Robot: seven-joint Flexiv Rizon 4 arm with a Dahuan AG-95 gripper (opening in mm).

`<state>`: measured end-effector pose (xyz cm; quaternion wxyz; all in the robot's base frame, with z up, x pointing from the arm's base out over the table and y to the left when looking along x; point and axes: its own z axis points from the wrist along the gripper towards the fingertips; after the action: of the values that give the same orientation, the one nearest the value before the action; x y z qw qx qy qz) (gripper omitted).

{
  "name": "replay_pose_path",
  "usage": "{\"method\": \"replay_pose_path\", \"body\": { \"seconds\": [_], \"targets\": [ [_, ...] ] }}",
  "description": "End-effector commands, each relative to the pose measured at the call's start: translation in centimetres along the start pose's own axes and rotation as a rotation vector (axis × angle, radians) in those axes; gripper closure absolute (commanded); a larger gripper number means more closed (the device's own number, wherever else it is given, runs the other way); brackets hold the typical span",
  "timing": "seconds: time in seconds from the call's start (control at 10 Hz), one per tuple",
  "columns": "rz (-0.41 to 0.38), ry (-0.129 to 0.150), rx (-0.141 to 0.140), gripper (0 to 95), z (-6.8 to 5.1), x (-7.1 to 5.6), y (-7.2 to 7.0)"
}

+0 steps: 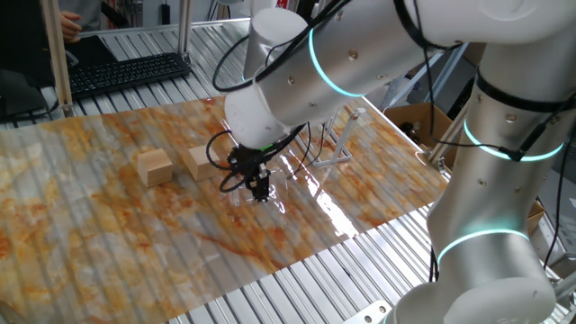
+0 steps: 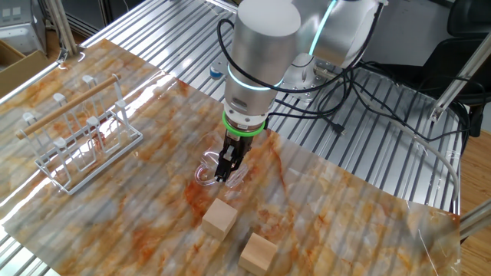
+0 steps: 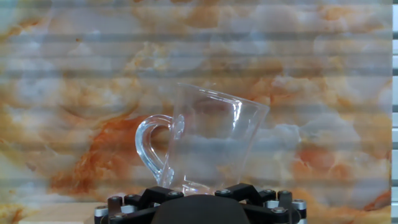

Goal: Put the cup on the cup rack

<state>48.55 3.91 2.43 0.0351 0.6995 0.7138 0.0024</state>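
Where the arm comes down mid-frame in the other fixed view, the gripper (image 2: 226, 173) sits at the cup (image 2: 209, 175), a clear glass with a looped handle, on the marbled orange-and-grey table cover (image 2: 330, 215). Hand view: cup (image 3: 208, 140) fills frame centre, tilted, handle to the left, its lower end right at the gripper body (image 3: 199, 208) on the bottom edge; fingertips are not visible, so whether the fingers pinch the glass or stand apart cannot be told. One fixed view: gripper (image 1: 259, 191) low over the cover, cup barely distinguishable there. Cup rack (image 2: 80, 138) stands at left of the other fixed view, well apart from the cup. Two wooden cubes (image 2: 219, 217) (image 2: 258, 252) lie near the bottom edge, the nearer one close beside the cup.
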Motion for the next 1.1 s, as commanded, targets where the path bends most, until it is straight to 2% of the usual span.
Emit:
{"method": "replay_pose_path", "body": {
  "seconds": [0.1, 0.2, 0.3, 0.4, 1.1],
  "targets": [
    [0.023, 0.004, -0.016, 19.0, 0.15, 0.10, -0.06],
    [0.022, 0.002, -0.017, 19.0, 0.26, 0.11, -0.06],
    [0.019, -0.005, -0.015, 76.0, 0.25, 0.09, -0.05],
    [0.016, -0.008, -0.013, 95.0, 0.21, 0.02, 0.02],
    [0.016, -0.015, -0.011, 95.0, 0.19, -0.31, 0.23]
  ]
}}
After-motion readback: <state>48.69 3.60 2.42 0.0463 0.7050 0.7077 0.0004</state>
